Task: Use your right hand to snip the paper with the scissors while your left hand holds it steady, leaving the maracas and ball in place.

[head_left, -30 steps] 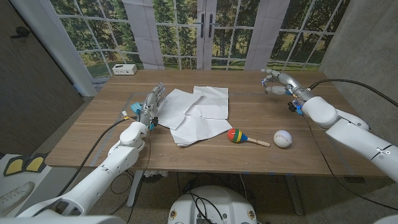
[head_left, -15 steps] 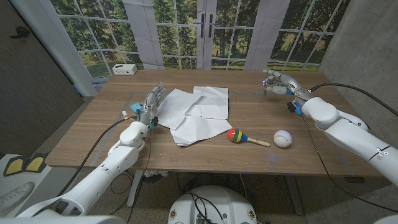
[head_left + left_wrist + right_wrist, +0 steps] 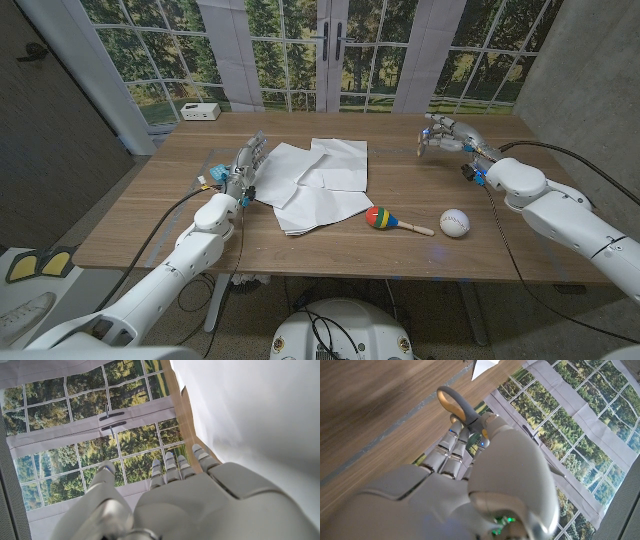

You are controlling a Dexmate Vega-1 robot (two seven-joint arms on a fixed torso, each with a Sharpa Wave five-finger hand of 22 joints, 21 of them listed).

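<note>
Several white paper sheets (image 3: 320, 180) lie overlapped at the table's middle. My left hand (image 3: 243, 165) stands at their left edge with its fingers stretched out and apart, holding nothing; in the left wrist view the left hand (image 3: 200, 502) sits right beside the paper (image 3: 250, 415). My right hand (image 3: 440, 132) hovers at the far right of the table, well away from the paper, and grips the scissors (image 3: 452, 402), whose grey and yellow handle loop sticks out past its curled fingers (image 3: 451, 455). The blades are hidden.
A striped maraca (image 3: 385, 218) with a wooden handle lies in front of the paper. A white ball (image 3: 454, 222) sits to its right. A small white box (image 3: 202, 111) stands at the far left corner of the wooden table (image 3: 150, 215).
My right hand with the scissors has turned a little in place. The left hand, paper, maraca and ball have not moved.
</note>
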